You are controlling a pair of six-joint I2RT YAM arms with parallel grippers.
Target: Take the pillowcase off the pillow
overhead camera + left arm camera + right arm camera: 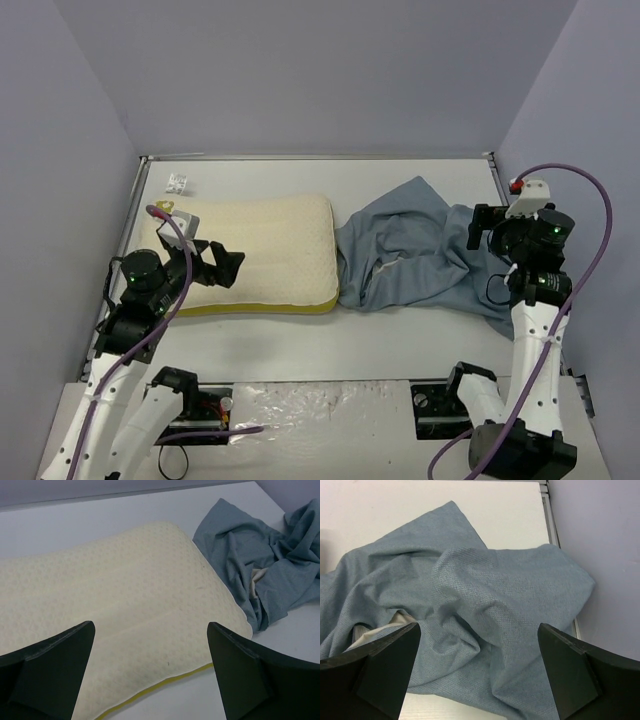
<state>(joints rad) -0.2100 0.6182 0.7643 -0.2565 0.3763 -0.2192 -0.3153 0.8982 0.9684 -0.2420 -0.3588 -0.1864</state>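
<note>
Closest to the left wrist camera was your left gripper (150, 630). Its two dark fingers (55, 655) stood wide apart and held nothing. It hung over the left part of the pillow (265, 250). The pillow was bare, cream and dotty, and it lay flat on the left side of the white table (400, 330). A yellow band (260, 308) ran along the pillow's near edge. Your right gripper (478, 630) was spread just as wide and was empty too (no cloth was pinched in it). It hung over the right part of the pillowcase (420, 255). The pillowcase was all the way off the pillow. It lay in a crumpled grey-blue heap on the right side of the table, with lots of folds and bumps. Its left edge sat right up against the pillow's right end, and its right side reached the table edge by the wall (590, 120). A pale patch (380, 630) peeked out from one fold of the cloth, and you could see only the plain grey-blue face besides that. A small clear thing (179, 183) sat near the far left corner of the table, just beyond the pillow's far edge, too small to tell what it was.
</note>
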